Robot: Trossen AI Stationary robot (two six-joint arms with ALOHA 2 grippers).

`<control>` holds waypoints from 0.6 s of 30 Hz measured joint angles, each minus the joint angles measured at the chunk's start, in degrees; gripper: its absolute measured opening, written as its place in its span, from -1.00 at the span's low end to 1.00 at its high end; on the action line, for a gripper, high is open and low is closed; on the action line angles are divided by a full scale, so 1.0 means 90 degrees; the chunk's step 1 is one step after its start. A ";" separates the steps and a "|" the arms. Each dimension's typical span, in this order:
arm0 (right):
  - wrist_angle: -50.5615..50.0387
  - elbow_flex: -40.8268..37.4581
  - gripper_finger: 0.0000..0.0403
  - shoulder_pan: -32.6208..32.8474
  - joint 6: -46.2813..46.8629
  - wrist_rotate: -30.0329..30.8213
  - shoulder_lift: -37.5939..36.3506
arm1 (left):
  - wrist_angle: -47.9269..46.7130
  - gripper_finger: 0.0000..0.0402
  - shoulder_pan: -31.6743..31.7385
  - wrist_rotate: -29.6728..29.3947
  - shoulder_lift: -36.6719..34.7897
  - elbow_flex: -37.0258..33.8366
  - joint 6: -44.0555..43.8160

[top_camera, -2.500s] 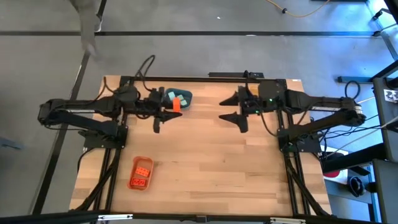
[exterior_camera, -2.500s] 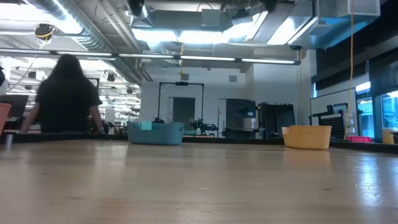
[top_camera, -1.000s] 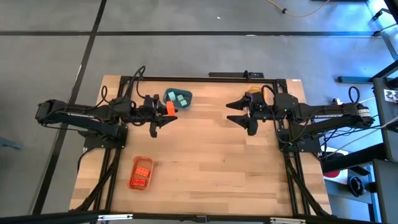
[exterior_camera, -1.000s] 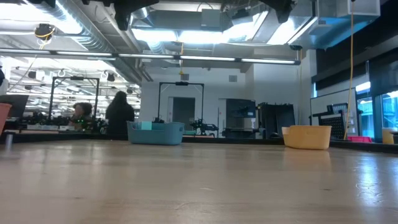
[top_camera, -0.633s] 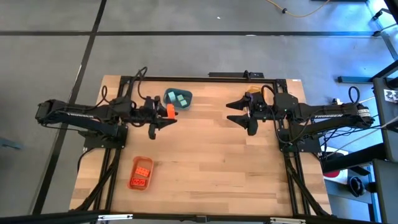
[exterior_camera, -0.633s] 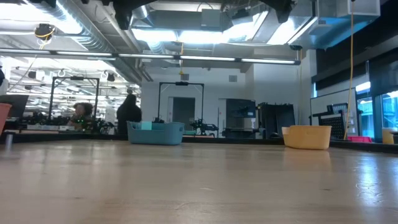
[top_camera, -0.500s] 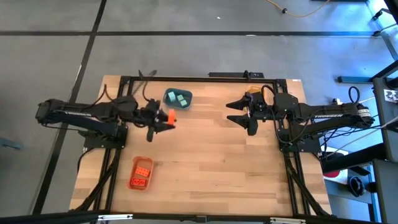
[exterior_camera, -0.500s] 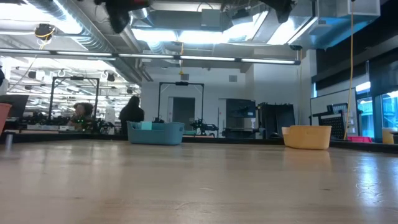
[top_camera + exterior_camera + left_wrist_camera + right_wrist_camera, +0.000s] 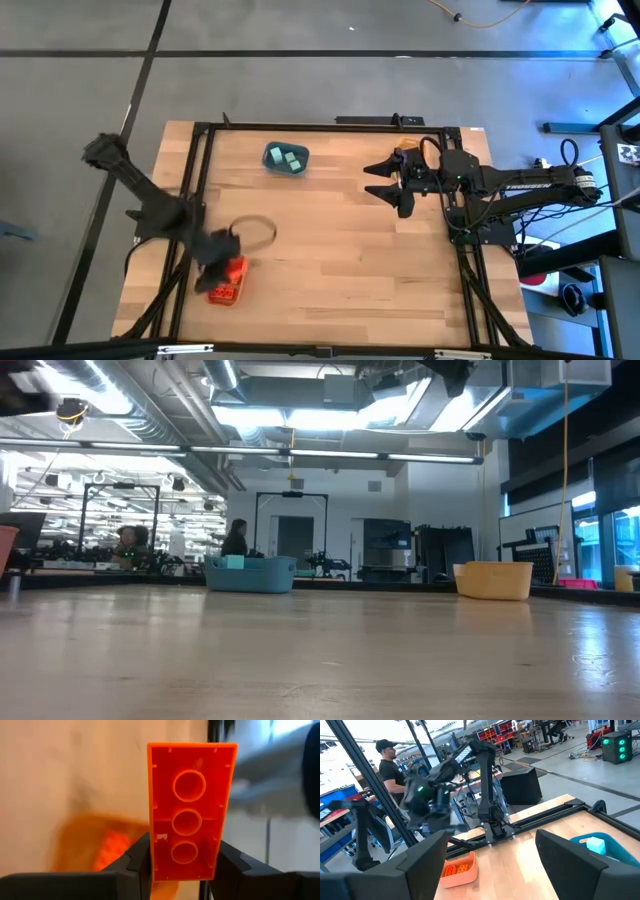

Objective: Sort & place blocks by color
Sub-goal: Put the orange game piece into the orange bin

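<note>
Left gripper (image 9: 184, 862) pinched an orange-red block (image 9: 189, 810) between its fingers (hollow underside toward the wrist camera), hanging just above the orange tray (image 9: 226, 281) of orange-red blocks. Farther off, teal blocks (image 9: 292, 159) lay in the blue tray (image 9: 271, 155). Right gripper (image 9: 385, 184) hovered well beyond, fingers spread and holding nothing.

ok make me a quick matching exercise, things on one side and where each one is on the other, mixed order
Things:
1. orange-red block
2. teal blocks
3. right gripper
4. orange tray

Places:
a. in the blue tray
b. near left part of the table
c. between the left gripper fingers
d. open, far right side

Pairs: 1-c, 2-a, 3-d, 4-b
</note>
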 joint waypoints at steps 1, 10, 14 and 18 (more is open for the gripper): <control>-0.0020 0.0000 0.52 0.0000 0.0000 0.0000 0.0000 | 0.0028 -0.36 -0.0294 -0.0007 0.0156 -0.0033 -0.0108; -0.0038 0.0000 0.52 0.0000 0.0000 0.0000 0.0000 | -0.0141 -0.36 -0.0886 -0.0764 0.1478 -0.0623 0.0278; -0.0040 0.0000 0.52 0.0000 0.0000 0.0000 -0.0002 | -0.0269 -0.36 -0.0715 -0.0765 0.1832 -0.0794 0.0503; -0.0043 0.0000 0.52 -0.0001 0.0021 0.0002 -0.0002 | -0.0259 -0.36 -0.0725 -0.0741 0.1932 -0.0807 0.0839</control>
